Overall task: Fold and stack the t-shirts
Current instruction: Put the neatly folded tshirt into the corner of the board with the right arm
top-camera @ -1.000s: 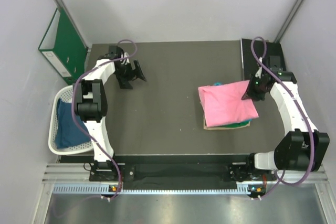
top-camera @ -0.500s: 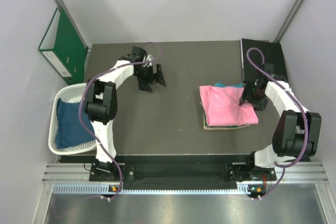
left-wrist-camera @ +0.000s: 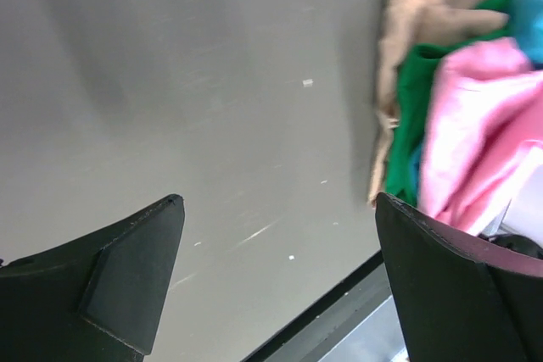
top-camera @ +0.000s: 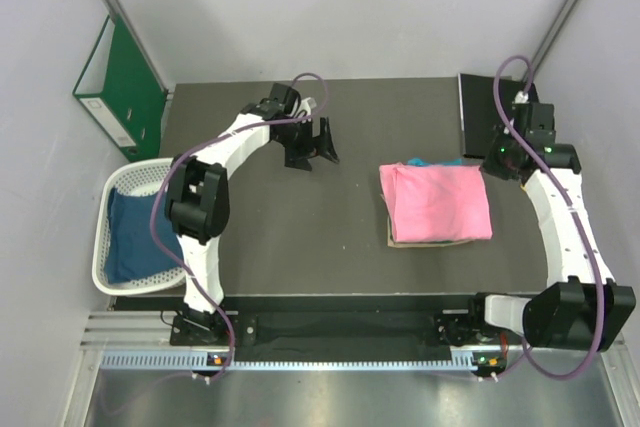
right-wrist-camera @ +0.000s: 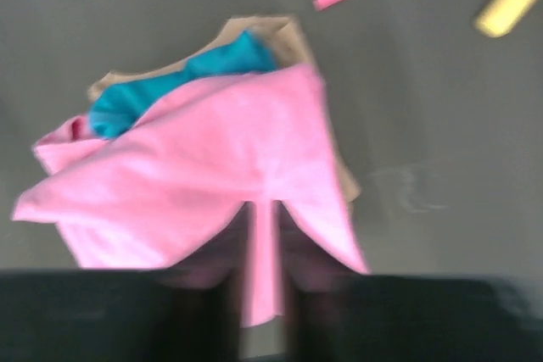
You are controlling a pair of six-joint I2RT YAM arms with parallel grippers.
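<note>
Filling basket: blue shirt (top-camera: 130,237) lies bunched inside the white basket (top-camera: 103,209) at the left edge of the table (top-camera: 300,237), well apart from both grippers.
Stack: pink shirt (top-camera: 437,202) lies folded on top, right of centre. The teal shirt (top-camera: 414,162) peeks out at its far edge. A green layer (left-wrist-camera: 411,108) and a tan layer (left-wrist-camera: 394,57) show beneath.
Right gripper (top-camera: 495,160): hangs just beside the pink shirt's far right corner. Its jaws are nearly together, and they touch no cloth.
Left gripper (top-camera: 313,145): jaws spread wide with nothing between them, over bare table. The stack lies off to its right, apart.
Binder (top-camera: 125,77): green, standing at far left, off the table.
</note>
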